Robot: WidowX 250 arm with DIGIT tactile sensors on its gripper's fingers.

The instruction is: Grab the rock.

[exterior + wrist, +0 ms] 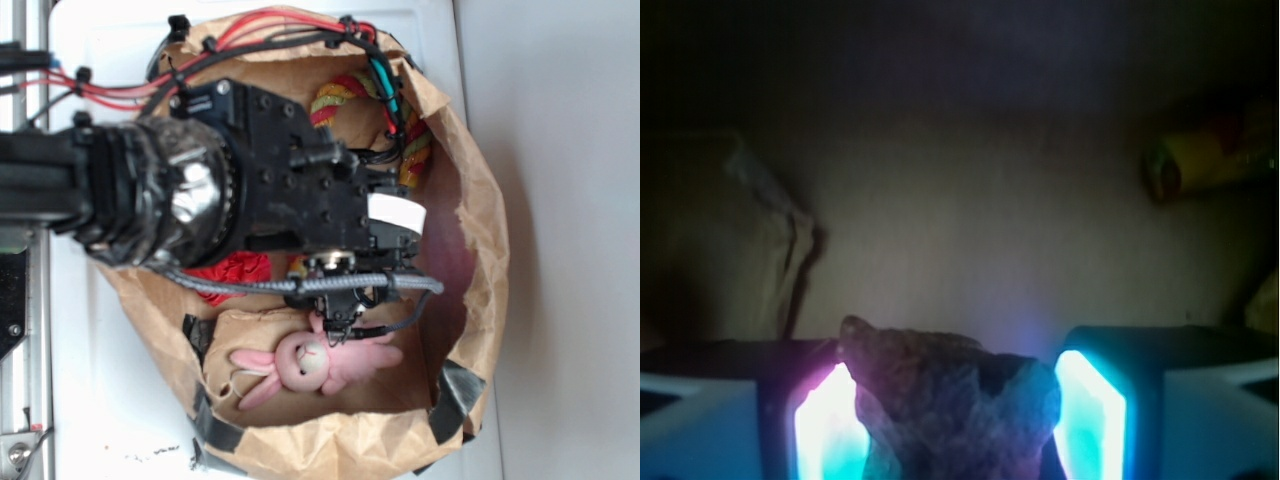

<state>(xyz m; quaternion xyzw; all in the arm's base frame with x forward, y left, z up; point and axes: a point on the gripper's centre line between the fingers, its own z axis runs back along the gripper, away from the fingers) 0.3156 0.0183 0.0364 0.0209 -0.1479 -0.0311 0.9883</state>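
Observation:
The rock (960, 400), a dark grey-brown jagged lump, fills the space between my two lit pads in the wrist view. Its left edge meets the left pad (825, 425) and its right edge meets the right pad (1090, 420). My gripper (958, 375) is shut on the rock, over the brown paper floor of the bag. In the exterior view the black arm (280, 180) reaches into the bag and hides both the rock and the fingers.
A crumpled brown paper bag (470, 330) walls in the space. A pink plush bunny (310, 362) lies at its lower side, a red paper ball (232, 272) sits under the arm, and a yellow-red-green rope toy (340, 95) lies at the upper side.

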